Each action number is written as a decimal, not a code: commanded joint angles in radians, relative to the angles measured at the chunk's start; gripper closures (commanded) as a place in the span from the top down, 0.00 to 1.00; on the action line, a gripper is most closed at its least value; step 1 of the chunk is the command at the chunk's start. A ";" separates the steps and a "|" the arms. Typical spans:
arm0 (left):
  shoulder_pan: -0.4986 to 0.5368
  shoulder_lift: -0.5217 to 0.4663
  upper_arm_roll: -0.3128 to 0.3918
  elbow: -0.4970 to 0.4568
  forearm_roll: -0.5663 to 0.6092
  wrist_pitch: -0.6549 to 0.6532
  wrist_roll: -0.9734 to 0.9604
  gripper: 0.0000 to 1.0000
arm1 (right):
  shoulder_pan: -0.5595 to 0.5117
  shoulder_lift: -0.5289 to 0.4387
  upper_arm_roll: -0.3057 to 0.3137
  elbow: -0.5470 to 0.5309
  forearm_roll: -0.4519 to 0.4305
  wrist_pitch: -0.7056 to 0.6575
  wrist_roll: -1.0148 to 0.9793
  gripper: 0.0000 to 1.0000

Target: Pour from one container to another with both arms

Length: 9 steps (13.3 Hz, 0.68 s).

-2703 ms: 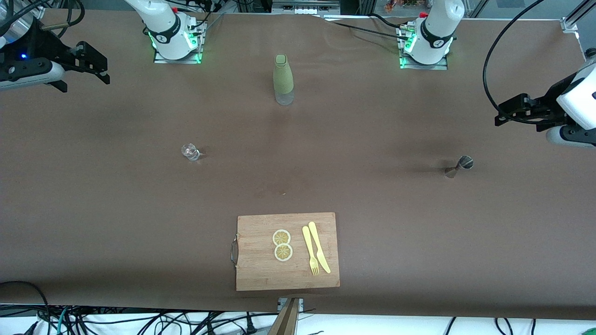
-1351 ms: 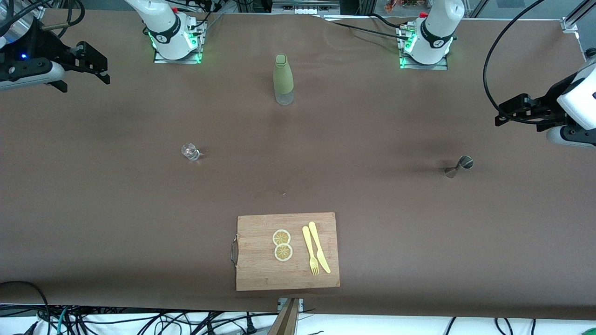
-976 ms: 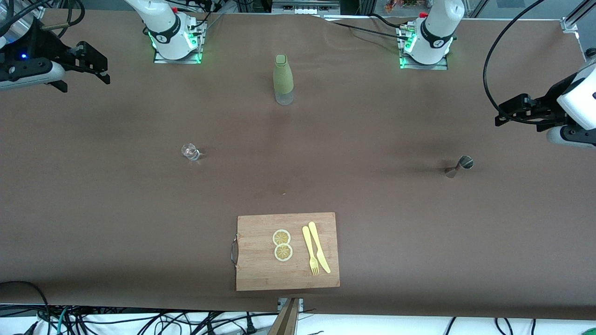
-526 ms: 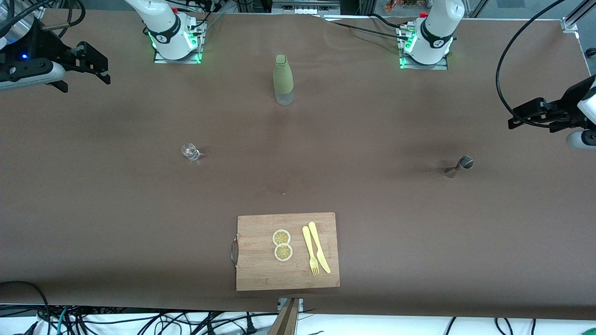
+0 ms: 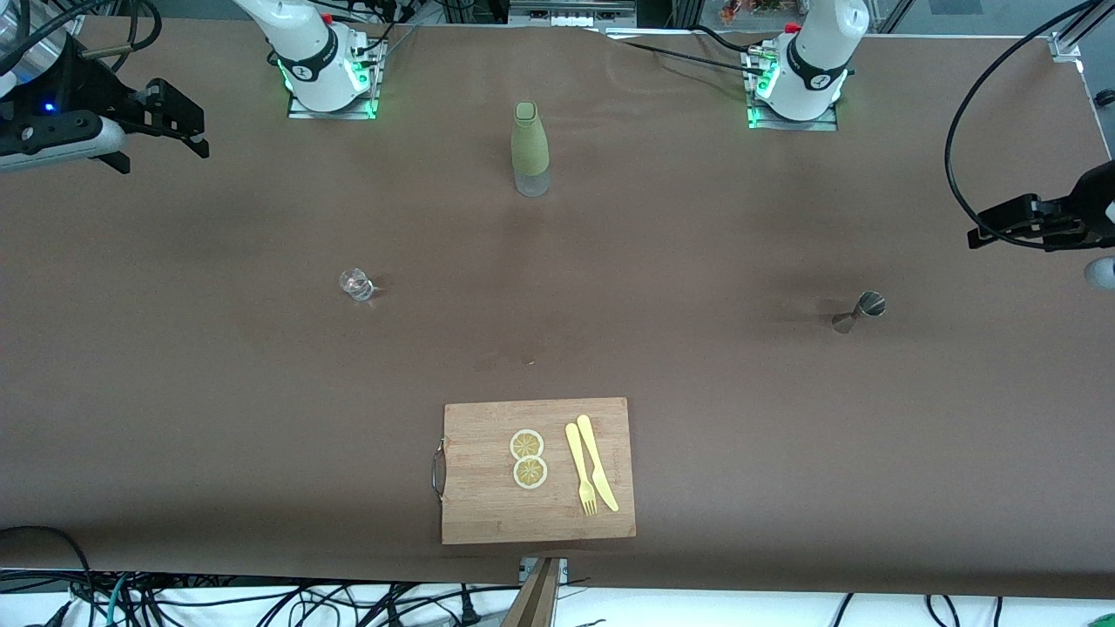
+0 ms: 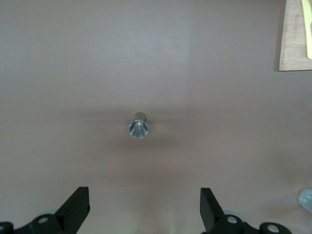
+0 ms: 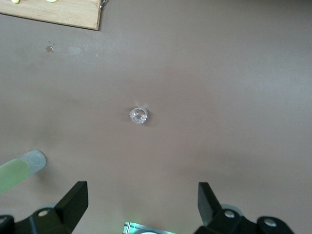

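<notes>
both grippers held high over the worktop, jaws spread and empty

front view: the left gripper (image 5: 1002,225) is seen over the left arm's end of the worktop (image 5: 697,261), the right gripper (image 5: 179,117) over the right arm's end. left wrist view: a steel jigger (image 6: 139,127) is seen standing below and ahead of the open jaws. right wrist view: a small clear glass (image 7: 138,115) is seen below the open jaws, a green bottle (image 7: 17,171) well apart.
</notes>
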 commanded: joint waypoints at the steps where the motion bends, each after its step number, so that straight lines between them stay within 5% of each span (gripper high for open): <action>1: 0.021 0.005 -0.003 -0.002 0.012 0.006 0.006 1.00 | -0.002 -0.008 0.003 -0.008 0.017 0.006 -0.001 1.00; 5: 0.064 0.012 0.013 -0.022 0.009 0.001 0.028 1.00 | -0.002 -0.008 0.002 -0.008 0.017 0.006 -0.001 1.00; 9: 0.089 0.055 0.106 -0.083 -0.050 0.001 0.380 1.00 | -0.002 -0.008 0.002 -0.008 0.017 0.006 -0.001 1.00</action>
